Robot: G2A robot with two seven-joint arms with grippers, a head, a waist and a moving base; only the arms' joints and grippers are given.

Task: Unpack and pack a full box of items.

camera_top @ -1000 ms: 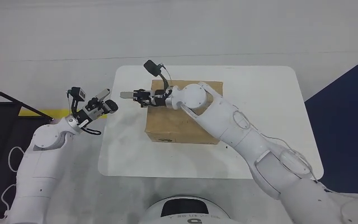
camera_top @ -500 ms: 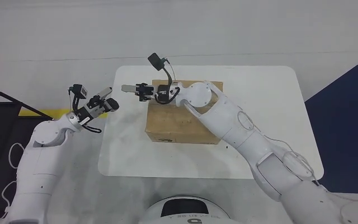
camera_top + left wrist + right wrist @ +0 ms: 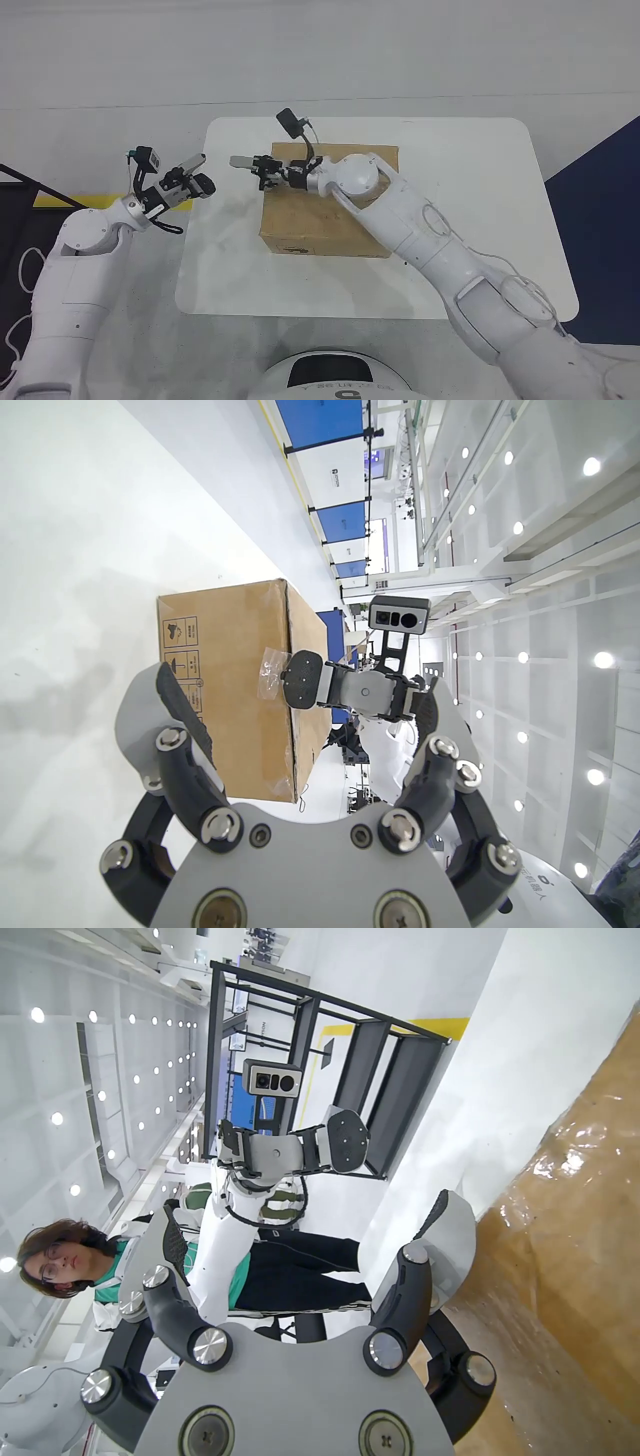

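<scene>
Box [image 3: 325,215] sitting shut on tabletop [image 3: 470,200] | right claw [image 3: 245,161] hovering open at its left edge, nearer | left claw [image 3: 200,173] hanging open farther left

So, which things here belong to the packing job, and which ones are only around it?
For the job:
box, closed
left gripper, open, apart from the box
right gripper, open, at the box's left side

Only around:
table
black rack
blue panels
</scene>
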